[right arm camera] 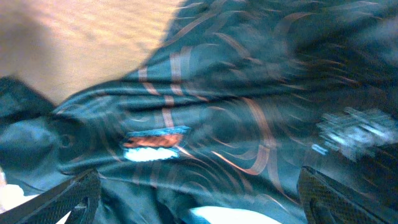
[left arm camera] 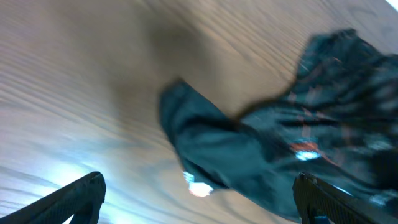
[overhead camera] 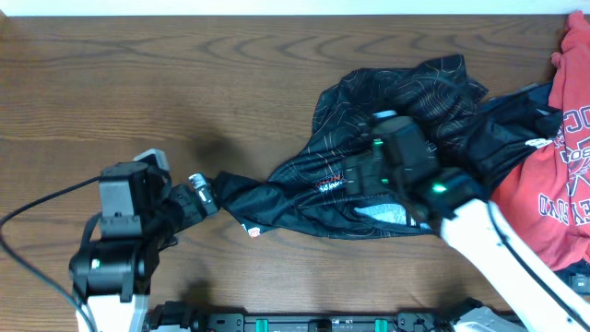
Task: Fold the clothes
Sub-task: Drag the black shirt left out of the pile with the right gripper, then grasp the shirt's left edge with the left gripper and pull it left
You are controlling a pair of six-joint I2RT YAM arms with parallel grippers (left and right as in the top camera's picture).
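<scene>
The clothes, a black jersey (overhead camera: pixel 387 120) with thin orange contour lines, lie crumpled right of the table's centre, with a narrow tail stretching left. My left gripper (overhead camera: pixel 210 194) hovers at the tip of that tail. In the left wrist view it (left arm camera: pixel 199 205) is open, with the cloth (left arm camera: pixel 273 155) reaching in by the right finger and nothing gripped. My right gripper (overhead camera: pixel 364 171) hangs over the middle of the jersey. In the right wrist view it (right arm camera: pixel 199 202) stands open well above the fabric (right arm camera: pixel 217 112), beside a small orange and white logo (right arm camera: pixel 152 144).
A red garment (overhead camera: pixel 562 175) with white lettering lies at the right edge, partly under the jersey and the right arm. A small white tag (overhead camera: pixel 253 231) shows at the jersey's lower left hem. Bare wooden tabletop (overhead camera: pixel 138 83) spreads to the left and back.
</scene>
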